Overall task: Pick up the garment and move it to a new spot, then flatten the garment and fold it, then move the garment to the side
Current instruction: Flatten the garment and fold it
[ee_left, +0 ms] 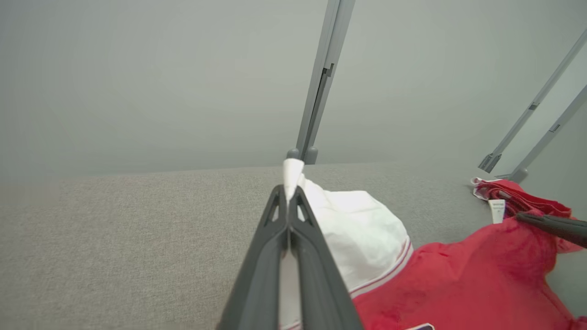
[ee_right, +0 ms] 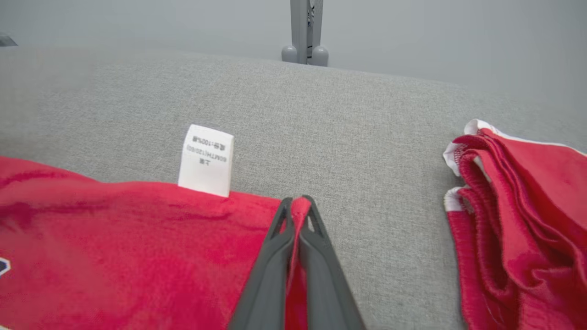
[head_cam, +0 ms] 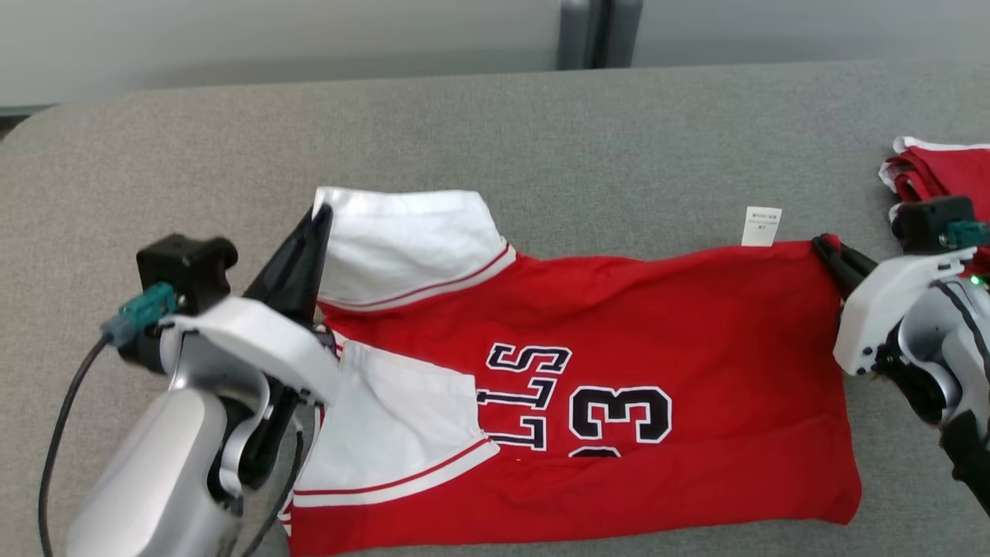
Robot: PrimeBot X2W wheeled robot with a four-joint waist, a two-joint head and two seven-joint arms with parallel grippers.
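Garment [head_cam: 657, 325] is spread on the grey worktop [head_cam: 541, 131], its long axis set left to right, with the white sleeves toward the robot's left. A sleeve tip is clamped by the jaws of the left gripper [head_cam: 322, 215], and the far hem corner by those of the right gripper [head_cam: 824, 244].

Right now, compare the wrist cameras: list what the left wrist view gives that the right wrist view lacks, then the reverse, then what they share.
Left wrist view adds: the left gripper shut on the white sleeve. Right wrist view adds: the lines of print on the care label. Shared: the right gripper shut on a corner of the red jersey, the folded red garment lying apart from it, and the grey table.
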